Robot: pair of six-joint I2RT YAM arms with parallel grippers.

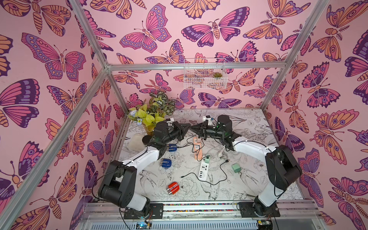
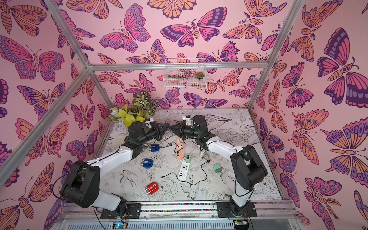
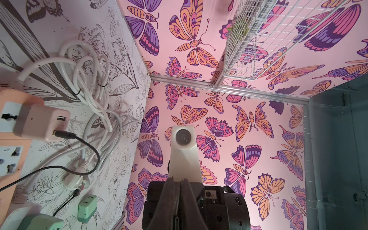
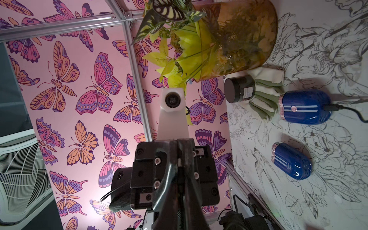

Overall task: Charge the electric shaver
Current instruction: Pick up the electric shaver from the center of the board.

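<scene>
I see a staged lab cell: an aluminium frame (image 1: 149, 67) holds butterfly-print panels (image 1: 49, 59) as walls, the table (image 1: 249, 185) wears a printed floral sheet, and both my arms (image 1: 139, 157) are bolted to a front rail (image 1: 199, 208).

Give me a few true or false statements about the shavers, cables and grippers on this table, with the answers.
1. A black cable is plugged into one blue shaver. True.
2. The red shaver has a cable plugged in. False: it lies alone, with no cable attached.
3. The left gripper and right gripper both have their fingers shut, holding nothing. True.
4. The wire basket sits on the table. False: it hangs on the back wall.
</scene>
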